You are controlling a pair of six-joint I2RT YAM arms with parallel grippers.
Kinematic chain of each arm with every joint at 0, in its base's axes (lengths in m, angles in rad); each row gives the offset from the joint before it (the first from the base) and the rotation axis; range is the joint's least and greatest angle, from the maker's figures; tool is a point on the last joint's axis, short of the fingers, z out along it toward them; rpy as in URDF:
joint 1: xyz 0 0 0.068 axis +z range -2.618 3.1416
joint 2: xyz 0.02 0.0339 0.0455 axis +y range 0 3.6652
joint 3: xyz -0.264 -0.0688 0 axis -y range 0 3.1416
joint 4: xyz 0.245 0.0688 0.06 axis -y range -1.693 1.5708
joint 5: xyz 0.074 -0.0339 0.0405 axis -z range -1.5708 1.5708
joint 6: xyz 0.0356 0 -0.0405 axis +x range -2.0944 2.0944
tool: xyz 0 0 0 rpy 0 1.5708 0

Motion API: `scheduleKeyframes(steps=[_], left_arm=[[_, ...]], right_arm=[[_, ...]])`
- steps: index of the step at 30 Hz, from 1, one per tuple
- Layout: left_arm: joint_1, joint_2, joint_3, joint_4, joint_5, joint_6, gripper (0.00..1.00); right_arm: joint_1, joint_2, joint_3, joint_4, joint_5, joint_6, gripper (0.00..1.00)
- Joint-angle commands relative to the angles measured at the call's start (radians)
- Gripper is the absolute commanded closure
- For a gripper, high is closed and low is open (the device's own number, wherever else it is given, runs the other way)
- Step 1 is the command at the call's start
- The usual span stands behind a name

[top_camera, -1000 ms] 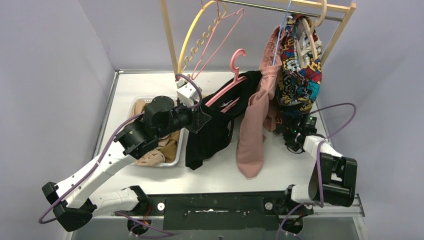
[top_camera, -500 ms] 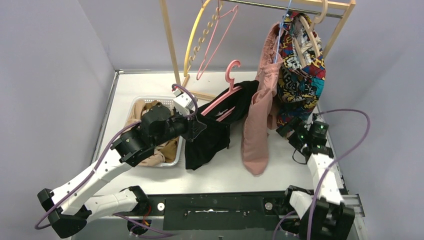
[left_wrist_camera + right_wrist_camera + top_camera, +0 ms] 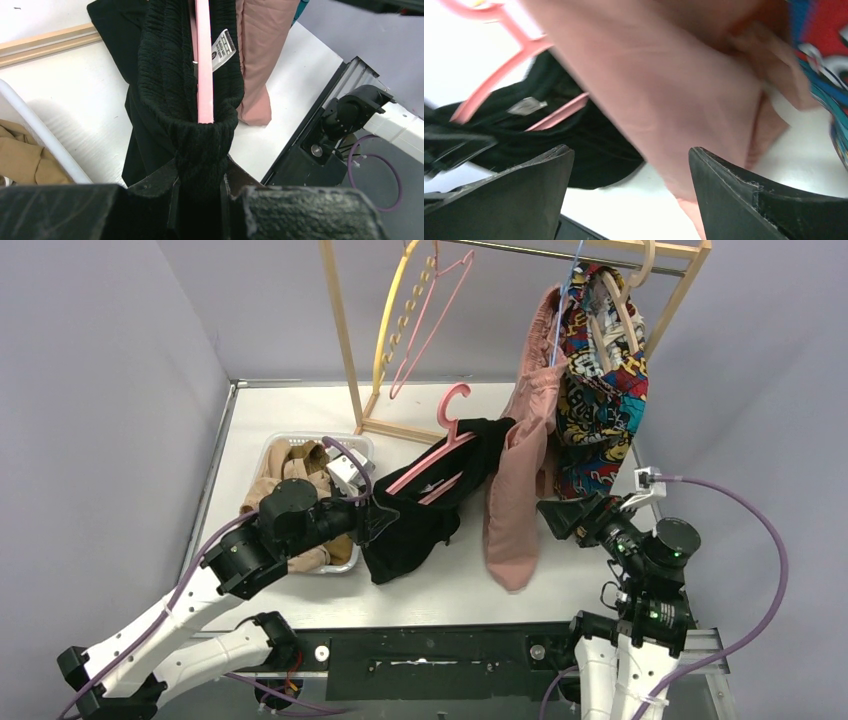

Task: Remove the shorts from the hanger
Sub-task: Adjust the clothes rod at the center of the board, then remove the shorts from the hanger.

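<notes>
Tightly, left end effector (image 3: 200, 181) pinches black shorts (image 3: 160, 85) waistband edge.

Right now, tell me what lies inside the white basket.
Bunched tan and brown fabric fills the basket; the left arm covers its near half, so anything beneath is hidden.

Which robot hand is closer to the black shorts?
Left. The left gripper is pinching the black shorts at the waistband. The right gripper is open, over on the other side of the pink shorts, not touching the black pair.
</notes>
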Motion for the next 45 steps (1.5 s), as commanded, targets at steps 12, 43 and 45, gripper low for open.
scheduleKeyframes(steps=[12,43,45], left_arm=[[-0.007,-0.002,-0.023,0.199,0.079,-0.041,1.0],[-0.01,-0.042,-0.066,0.195,0.086,-0.128,1.0],[-0.01,-0.044,-0.068,0.203,0.079,-0.129,1.0]], right_arm=[[0.056,0.276,0.352,0.063,-0.286,-0.109,0.17],[0.972,0.766,0.516,0.313,0.764,-0.17,0.34],[0.971,0.784,0.514,0.327,0.745,-0.167,0.37]])
